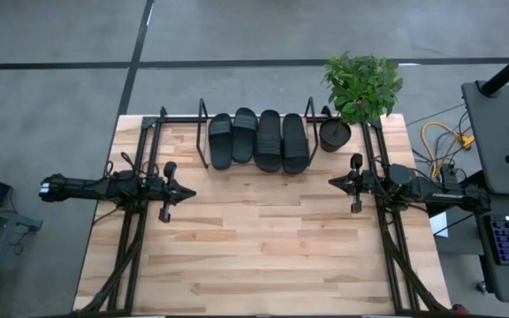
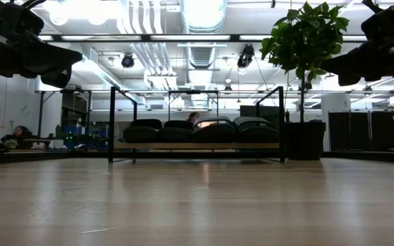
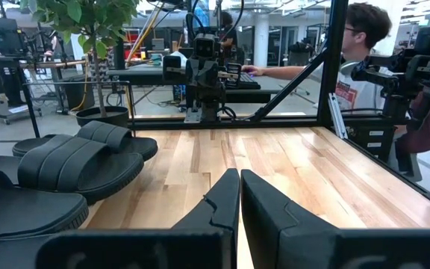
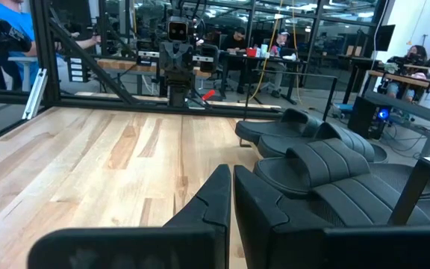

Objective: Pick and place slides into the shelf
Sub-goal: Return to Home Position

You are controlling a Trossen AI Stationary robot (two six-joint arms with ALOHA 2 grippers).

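The wooden counter (image 1: 263, 238) takes up most of the scene. The left arm (image 1: 95, 187) and the right arm (image 1: 431, 187) reach in from opposite sides, both held above the boards and pointing toward one another. At the counter's back edge stands the shelf (image 2: 197, 145), a pale board between two thin black wire uprights. Just beside its upright on the right arm's side sits a leafy green plant (image 1: 362, 84) in a black pot (image 1: 334, 135). All four black slides (image 1: 259, 140) lie on the shelf side by side, touching or nearly so, filling the space between the uprights. The left tool (image 1: 188, 192) hangs over the counter's left part, well apart from the shelf, its fingers clenched together on nothing. The right tool (image 1: 332, 182) faces it from the other side, likewise clenched and holding nothing.
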